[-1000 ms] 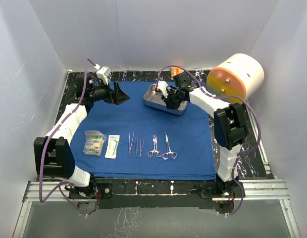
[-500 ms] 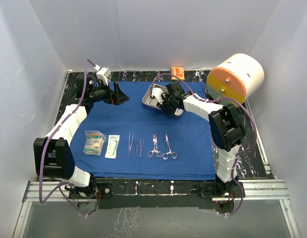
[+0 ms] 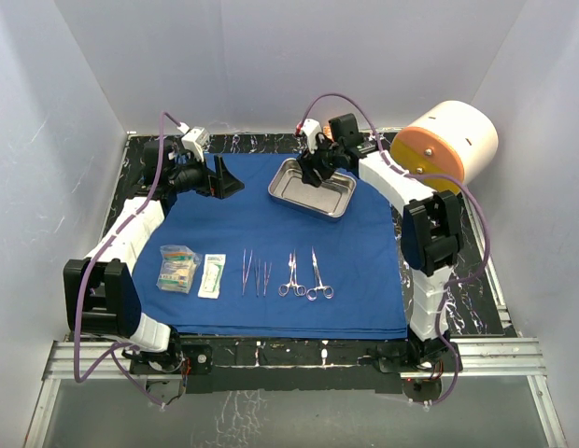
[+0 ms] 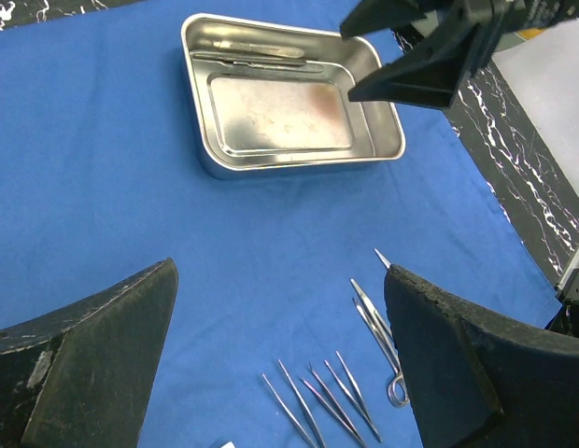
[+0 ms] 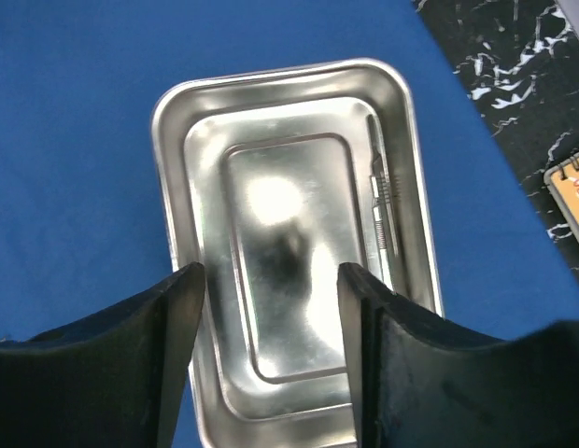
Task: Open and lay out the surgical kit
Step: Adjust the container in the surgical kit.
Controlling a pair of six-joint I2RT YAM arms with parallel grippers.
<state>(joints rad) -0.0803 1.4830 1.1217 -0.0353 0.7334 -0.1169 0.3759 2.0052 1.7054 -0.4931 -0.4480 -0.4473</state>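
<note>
The kit's royal-blue cloth [image 3: 271, 245] lies spread flat. On its near half sit two clear packets [image 3: 177, 269], slender forceps [image 3: 255, 273] and scissors-like clamps [image 3: 305, 277] in a row. The steel tray [image 3: 299, 196] rests at the back middle, with one thin steel instrument [image 5: 383, 210] along its inner wall. My right gripper [image 3: 316, 174] hovers over the tray's far edge, open, with only the tray floor [image 5: 280, 233] between its fingers. My left gripper [image 3: 224, 177] is open and empty over the cloth's back left, looking across at the tray [image 4: 280, 117] and forceps [image 4: 322, 397].
A big white-and-orange cylinder [image 3: 446, 145] stands at the back right, close to the right arm. A small orange notepad [image 5: 571, 201] lies on the black marbled table [image 3: 467, 280] behind the cloth. White walls close in three sides.
The right gripper has opened off the tray's rim and pulled up and back toward the far edge. The tray now lies flat on the cloth. The left arm has not moved.
</note>
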